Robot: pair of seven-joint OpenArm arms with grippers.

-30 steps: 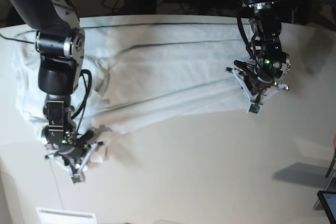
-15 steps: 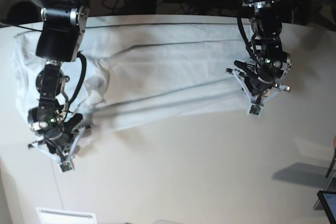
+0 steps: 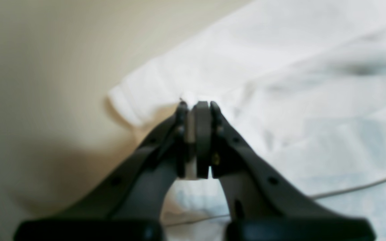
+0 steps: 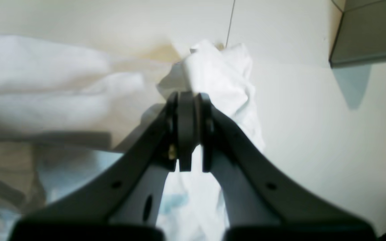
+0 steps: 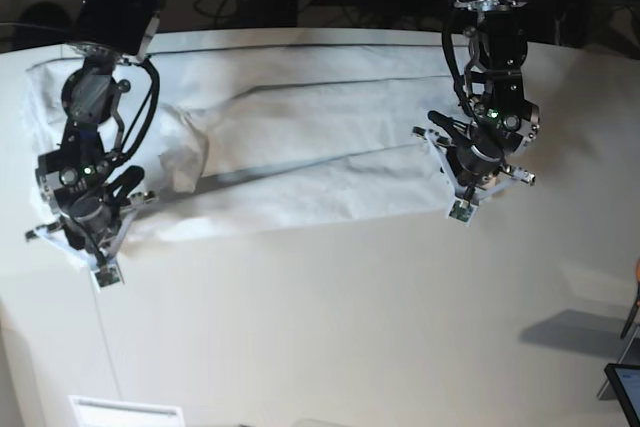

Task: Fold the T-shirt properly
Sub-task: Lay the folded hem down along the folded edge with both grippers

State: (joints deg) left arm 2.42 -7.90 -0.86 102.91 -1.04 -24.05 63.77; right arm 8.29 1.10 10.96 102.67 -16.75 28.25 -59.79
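1. Base view, far left: right gripper [image 5: 100,265] is raised well above the table at the near-left end of the large plain white wrinkled cotton T-shirt [image 5: 300,147], jaws pinched tight on a bunched bit of the fabric.
2. Right wrist view backs that up: dark fingers pressed together with white cloth [image 4: 219,77] sticking out past the tips and hanging below them. Fabric there is crumpled, not flat.
3. Same view, right edge: a grey flat panel [image 4: 370,30] lies on the pale surface, apart from the shirt. Can't tell what it is.
4. Base view, centre: the shirt lies on the white tabletop [image 5: 350,327] as a long band running left to right, pulled fairly taut between the two arms. Several long creases run along its length. Far edge lies close to the table's back edge.
5. Base view, right: left gripper [image 5: 462,205] is at the shirt's near-right end, jaws closed on the fabric edge.
6. Left wrist view: fingers clamped together, a thin white layer caught between the pads, hemmed corner [image 3: 126,103] of the shirt just left of the tips. View is blurred.
7. Near half of the table is bare from centre to right.
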